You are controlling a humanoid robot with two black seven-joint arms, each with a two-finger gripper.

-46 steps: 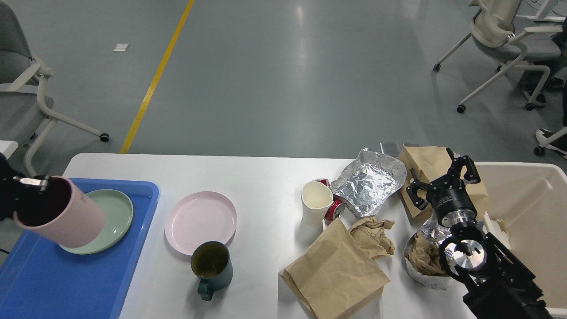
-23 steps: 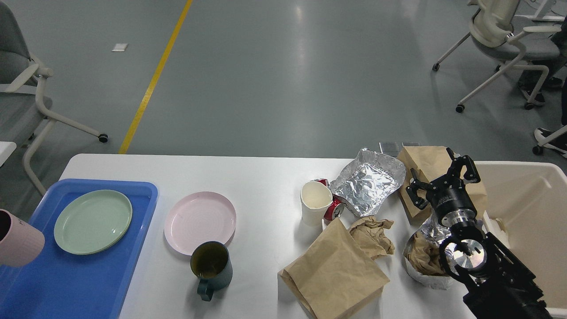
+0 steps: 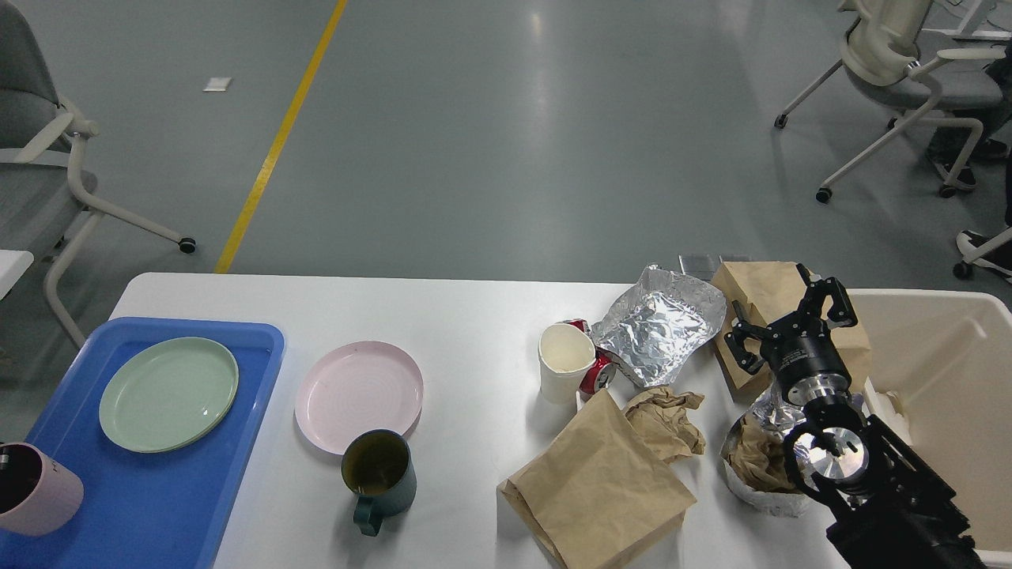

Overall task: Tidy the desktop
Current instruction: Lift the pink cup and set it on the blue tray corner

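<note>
- The tabletop (image 3: 482, 316), white, fills the lower half of the head view, with grey floor beyond it.
- A blue tray (image 3: 150, 482) lies on its left end; a green plate (image 3: 168, 393) sits in the tray, and a pink cup (image 3: 35, 500) is held by the left pincer over the tray's near left corner.
- Just right of the tray lies a pink plate (image 3: 359, 395), with a dark green mug (image 3: 378, 476) at its near edge.
- Mid-right are a white paper cup (image 3: 563, 370), a red can (image 3: 594, 371) touching it, foil (image 3: 660, 324) and brown paper bags (image 3: 601, 482).
- The right pincer (image 3: 791, 328) hangs over the rubbish, fingers spread apart and holding nothing.
- A cream bin (image 3: 941, 371) stands at the right end.
- The left pincer is out of sight.
</note>
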